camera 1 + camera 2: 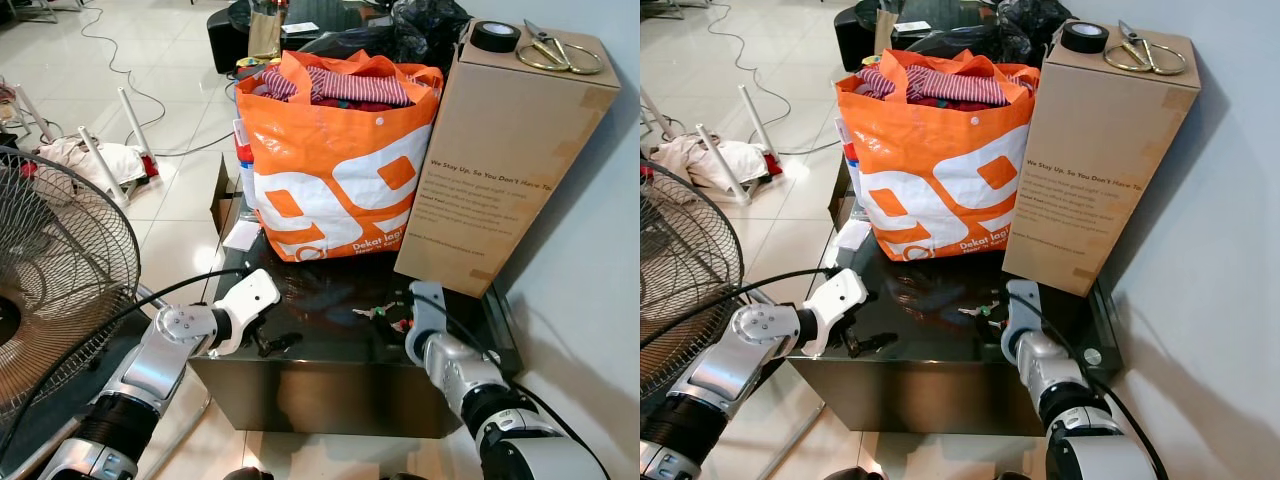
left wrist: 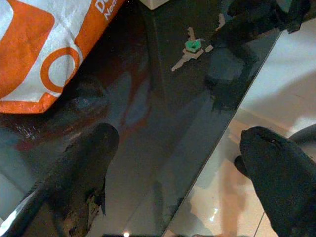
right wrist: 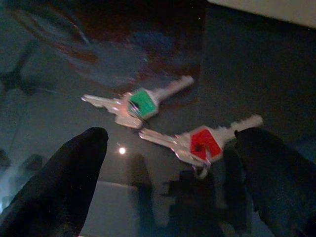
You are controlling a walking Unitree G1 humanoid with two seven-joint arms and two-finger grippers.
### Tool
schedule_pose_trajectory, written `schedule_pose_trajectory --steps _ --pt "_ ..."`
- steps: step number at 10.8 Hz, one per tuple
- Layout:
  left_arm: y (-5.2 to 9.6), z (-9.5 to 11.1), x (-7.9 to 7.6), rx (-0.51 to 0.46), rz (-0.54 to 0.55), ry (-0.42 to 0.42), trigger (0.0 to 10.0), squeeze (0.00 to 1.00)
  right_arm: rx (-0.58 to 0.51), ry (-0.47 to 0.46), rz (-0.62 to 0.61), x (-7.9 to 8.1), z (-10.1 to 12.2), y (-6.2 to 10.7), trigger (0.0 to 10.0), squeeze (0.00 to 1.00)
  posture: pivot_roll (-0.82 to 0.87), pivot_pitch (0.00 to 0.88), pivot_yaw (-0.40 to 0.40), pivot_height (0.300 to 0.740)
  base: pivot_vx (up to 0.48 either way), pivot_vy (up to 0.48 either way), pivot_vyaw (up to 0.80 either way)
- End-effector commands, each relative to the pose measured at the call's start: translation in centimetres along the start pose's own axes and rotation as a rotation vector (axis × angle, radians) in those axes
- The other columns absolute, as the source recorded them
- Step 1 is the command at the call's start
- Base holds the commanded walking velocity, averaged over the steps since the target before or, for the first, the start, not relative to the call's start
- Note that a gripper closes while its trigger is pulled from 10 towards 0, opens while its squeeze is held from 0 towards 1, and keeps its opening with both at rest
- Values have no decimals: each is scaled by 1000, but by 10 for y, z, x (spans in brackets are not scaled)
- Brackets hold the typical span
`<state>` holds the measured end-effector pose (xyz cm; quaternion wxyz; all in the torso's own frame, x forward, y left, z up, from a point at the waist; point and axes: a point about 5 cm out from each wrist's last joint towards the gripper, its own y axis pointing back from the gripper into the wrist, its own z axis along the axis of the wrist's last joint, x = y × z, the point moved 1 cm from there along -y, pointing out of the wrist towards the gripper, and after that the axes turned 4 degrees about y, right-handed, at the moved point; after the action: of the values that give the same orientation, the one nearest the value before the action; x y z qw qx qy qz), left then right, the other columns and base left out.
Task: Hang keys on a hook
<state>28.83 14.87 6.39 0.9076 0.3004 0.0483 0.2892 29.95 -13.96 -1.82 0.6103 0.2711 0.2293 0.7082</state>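
Two sets of silver keys lie on the glossy black table (image 1: 320, 285), one with a green tag (image 3: 140, 102) and one with a red tag (image 3: 202, 143); they show small in the head view as keys (image 1: 378, 313). My right gripper (image 3: 173, 137) is open just above the table, its fingertips (image 3: 91, 143) on either side of the red-tagged key, touching nothing. My left gripper (image 1: 270, 343) is open over the table's front edge, to the left of the keys, and holds nothing. From the left wrist, the green-tagged key (image 2: 192, 47) lies well ahead of the fingers.
An orange shopping bag (image 1: 330, 170) full of clothes and a tall cardboard box (image 1: 500, 170) stand at the back of the table. Tape (image 1: 495, 36) and scissors (image 1: 555, 50) lie on the box. A floor fan (image 1: 50, 270) stands to the left, a wall to the right.
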Motion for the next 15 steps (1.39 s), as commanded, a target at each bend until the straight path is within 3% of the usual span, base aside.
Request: schedule_pose_trajectory --steps 1,2,4,5,7,8,9,10,11,12,13,15 --pt "3 -2 -1 9 -5 -1 10000 0 -17 -23 -18 0 4 -1 7020 0 -51 0 25 740 0 0 0" --pt "3 -3 -3 18 -18 2 10000 0 -18 -46 -56 -5 4 0 4941 0 -63 0 35 740 0 0 0" --pt "2 -1 -3 21 -27 0 10000 0 -19 -52 -68 -9 3 0 4745 0 -68 0 43 740 0 0 0" --pt "1 1 -3 19 -28 -2 10000 0 -19 -64 -71 -12 2 1 4235 0 -65 0 45 740 0 0 0" --pt "2 5 -3 11 -33 0 10000 0 -20 -81 -62 -10 1 1 2039 0 -56 0 42 740 0 0 0" --pt "3 3 -3 16 -36 2 10000 0 -16 -82 -60 -9 0 0 1451 0 -55 0 43 740 0 0 0" --pt "4 1 -5 23 -40 2 10000 0 -10 -86 -57 -7 -2 0 1569 0 -52 0 41 740 0 0 0" --pt "5 0 -6 25 -42 6 10000 0 -3 -88 -53 -5 -5 0 1843 0 -45 0 38 740 0 0 0" --pt "6 0 -7 26 -43 7 10000 0 0 -89 -53 -5 -6 0 2941 0 -41 0 36 740 0 0 0" --pt "8 -2 -9 31 -44 12 10000 0 9 -90 -56 -4 -10 0 6863 0 -32 0 35 740 0 0 0" --pt "10 -4 -9 36 -46 13 10000 0 10 -95 -60 -4 -10 0 10000 0 -23 0 34 740 0 0 0" --pt "13 -4 -10 46 -51 10 10000 0 3 -102 -84 -7 -9 0 10000 0 -18 15 43 740 0 0 0"
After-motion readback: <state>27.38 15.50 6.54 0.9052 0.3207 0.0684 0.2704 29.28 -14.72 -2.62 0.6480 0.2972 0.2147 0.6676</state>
